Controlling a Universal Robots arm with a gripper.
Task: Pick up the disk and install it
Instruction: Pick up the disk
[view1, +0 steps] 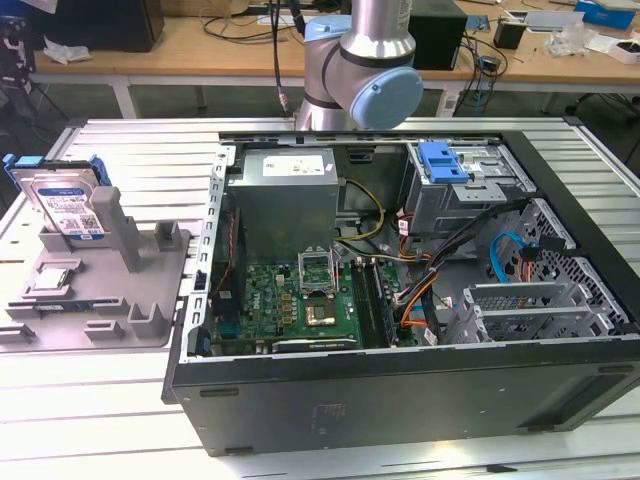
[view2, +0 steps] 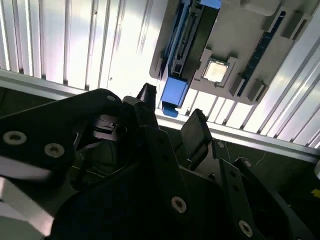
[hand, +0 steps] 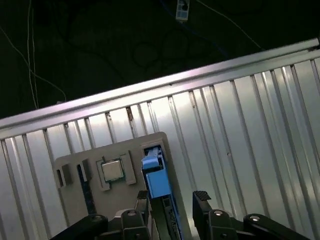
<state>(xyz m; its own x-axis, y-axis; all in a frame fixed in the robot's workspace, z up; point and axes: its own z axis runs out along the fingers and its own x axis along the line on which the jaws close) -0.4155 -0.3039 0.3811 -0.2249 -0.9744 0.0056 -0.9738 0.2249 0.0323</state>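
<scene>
The disk (view1: 70, 205) stands on edge in a slot of the grey holder (view1: 150, 290) at the exterior view's left. It is a silver drive with a white barcode label and a blue bracket. In the first wrist view it appears edge-on (hand: 154, 180) below my gripper (hand: 172, 197), whose two black fingers (hand: 201, 198) are spread apart. The second wrist view has the gripper (view2: 172, 107) well above the disk (view2: 186, 47), apart from it, with nothing held. The gripper is open.
A small square silver chip (hand: 112, 170) lies in the holder beside the disk. The open computer case (view1: 400, 390) takes up the middle and the exterior view's right, with a blue latch (view1: 443, 160) on its drive bay. The ribbed metal table (view1: 130, 150) ends in an edge rail (hand: 165, 82).
</scene>
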